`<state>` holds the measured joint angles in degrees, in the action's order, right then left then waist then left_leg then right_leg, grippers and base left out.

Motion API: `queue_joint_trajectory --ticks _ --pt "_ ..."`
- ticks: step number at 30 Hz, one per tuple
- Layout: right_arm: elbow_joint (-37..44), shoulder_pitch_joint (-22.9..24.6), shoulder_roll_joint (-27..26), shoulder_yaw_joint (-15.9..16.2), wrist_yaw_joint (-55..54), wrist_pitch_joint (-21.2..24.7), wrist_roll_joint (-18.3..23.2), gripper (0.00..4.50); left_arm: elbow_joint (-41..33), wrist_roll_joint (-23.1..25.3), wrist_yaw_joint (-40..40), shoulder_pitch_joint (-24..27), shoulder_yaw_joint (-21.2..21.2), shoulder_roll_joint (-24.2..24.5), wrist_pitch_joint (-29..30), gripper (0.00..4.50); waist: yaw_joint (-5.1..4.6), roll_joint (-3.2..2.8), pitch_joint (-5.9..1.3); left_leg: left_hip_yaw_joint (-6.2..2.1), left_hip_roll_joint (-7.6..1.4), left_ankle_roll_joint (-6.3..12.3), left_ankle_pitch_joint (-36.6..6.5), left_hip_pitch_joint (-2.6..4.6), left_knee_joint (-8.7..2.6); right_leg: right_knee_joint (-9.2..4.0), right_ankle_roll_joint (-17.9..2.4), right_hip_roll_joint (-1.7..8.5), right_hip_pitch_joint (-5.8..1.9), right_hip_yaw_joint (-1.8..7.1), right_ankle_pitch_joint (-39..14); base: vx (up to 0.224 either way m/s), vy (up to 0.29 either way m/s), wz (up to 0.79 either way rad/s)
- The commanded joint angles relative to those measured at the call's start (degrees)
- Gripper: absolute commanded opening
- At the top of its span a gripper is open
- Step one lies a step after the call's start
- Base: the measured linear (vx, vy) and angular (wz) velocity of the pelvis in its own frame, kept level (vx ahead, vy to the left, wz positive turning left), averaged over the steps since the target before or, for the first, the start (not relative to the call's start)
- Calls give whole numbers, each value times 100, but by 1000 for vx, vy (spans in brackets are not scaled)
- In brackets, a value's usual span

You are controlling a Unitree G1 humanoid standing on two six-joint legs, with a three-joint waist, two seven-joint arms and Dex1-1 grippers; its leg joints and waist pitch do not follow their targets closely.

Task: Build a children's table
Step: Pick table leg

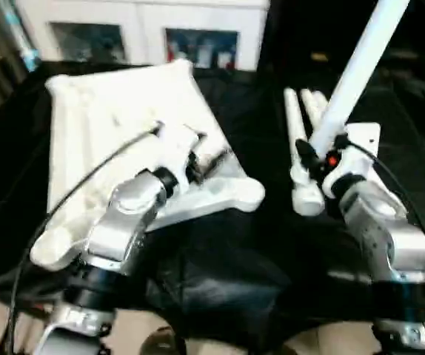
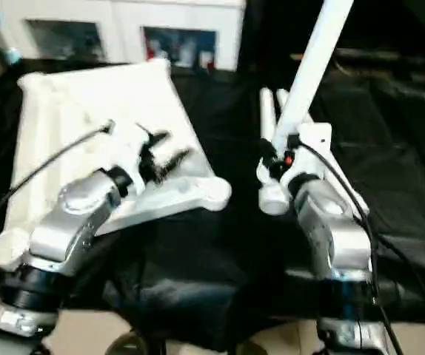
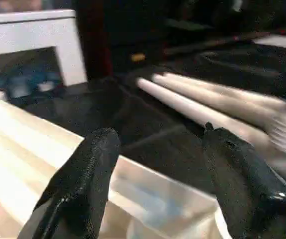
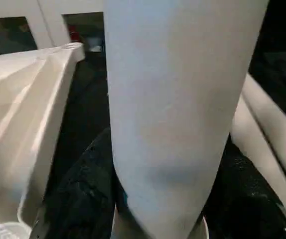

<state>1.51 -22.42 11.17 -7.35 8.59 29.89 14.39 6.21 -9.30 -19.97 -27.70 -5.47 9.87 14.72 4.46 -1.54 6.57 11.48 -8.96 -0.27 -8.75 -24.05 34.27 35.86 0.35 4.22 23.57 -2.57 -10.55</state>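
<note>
Plastic, white and ribbed, formed the rectangular tabletop point(image 1: 124, 133) lying underside up on black cloth point(image 1: 227, 266). Over its near edge we held our left gripper point(image 3: 155, 184) unclenched. Beside the tabletop, our right gripper point(image 1: 318, 151) clasped a smooth tapered leg point(image 1: 357, 66), raised above the spare legs point(image 1: 301, 126).

A black-draped worktop point(image 1: 220, 274) fills the foreground; behind it stands a white cabinet point(image 1: 142, 29) with dark glass panes.
</note>
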Motion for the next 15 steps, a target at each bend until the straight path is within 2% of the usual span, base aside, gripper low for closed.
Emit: queue_joint_trajectory --ticks 1,2,4,5,6,7,8,9,10,11,12,13,15 --pt "332 8 -73 41 -173 75 -85 190 -117 -11 408 138 301 -50 -83 313 9 -13 -421 -250 -351 12 -1291 185 -414 -462 -1131 419 -245 246 -859 0 0 0" --pt "419 90 -168 46 -236 -94 -147 190 -211 -18 665 313 513 -186 -134 313 -11 -32 -420 -254 -353 28 -1317 187 -416 -465 -1149 410 -244 239 -904 0 0 0" --pt "512 200 -202 80 -290 -103 -202 190 -399 8 754 571 592 -247 -291 313 -38 -15 -421 -246 -367 96 -1332 184 -414 -484 -1166 415 -244 240 -961 0 0 0" --pt "555 261 -176 146 -387 -105 -358 190 -547 29 778 767 618 -276 -391 313 -41 -33 -427 -259 -391 116 -1299 192 -425 -488 -1150 417 -237 237 -1000 0 0 0" --pt "642 366 -145 239 -510 -86 -556 190 -773 31 802 1053 658 -320 -509 313 -65 -12 -442 -250 -400 121 -1258 201 -430 -479 -1141 390 -228 234 -951 0 0 0" --pt "687 437 -96 337 -573 -78 -717 190 -915 23 859 1264 702 -351 -537 313 -68 -27 -440 -254 -402 126 -1216 193 -437 -476 -1136 390 -233 232 -896 0 0 0" --pt "773 561 -39 470 -625 -8 -867 190 -1112 23 920 1547 739 -363 -541 313 -70 -14 -435 -244 -419 108 -1244 208 -450 -480 -1121 382 -215 231 -888 0 0 0" --pt "791 604 -21 512 -625 -15 -891 190 -1165 58 940 1630 725 -349 -565 313 -83 -1 -417 -241 -414 107 -1317 205 -465 -486 -1076 379 -217 234 -966 0 0 0" --pt "800 625 -12 531 -625 -19 -903 190 -1189 74 950 1669 719 -343 -576 313 -85 -21 -420 -239 -410 89 -1378 221 -468 -498 -1041 372 -200 236 -1054 0 0 0" --pt "849 716 21 604 -572 -137 -937 190 -1284 129 1002 1800 712 -338 -609 313 -88 -30 -397 -230 -401 19 -1632 258 -479 -542 -955 369 -163 248 -1326 0 0 0" --pt "879 814 26 657 -540 -221 -954 190 -1382 231 1101 1935 712 -330 -624 313 -84 67 -364 -234 -417 -33 -1852 267 -498 -586 -855 398 -153 264 -1615 0 0 0" --pt "917 888 14 689 -526 -272 -972 190 -1456 303 1183 2030 719 -334 -632 313 -78 42 -350 -253 -422 -68 -1922 250 -512 -584 -793 414 -164 265 -1749 0 0 0" --pt "988 1001 -67 745 -508 -359 -988 190 -1641 328 1344 2222 802 -422 -608 313 -87 68 -345 -261 -424 -176 -2066 258 -533 -604 -627 403 -138 272 -1893 0 0 0"
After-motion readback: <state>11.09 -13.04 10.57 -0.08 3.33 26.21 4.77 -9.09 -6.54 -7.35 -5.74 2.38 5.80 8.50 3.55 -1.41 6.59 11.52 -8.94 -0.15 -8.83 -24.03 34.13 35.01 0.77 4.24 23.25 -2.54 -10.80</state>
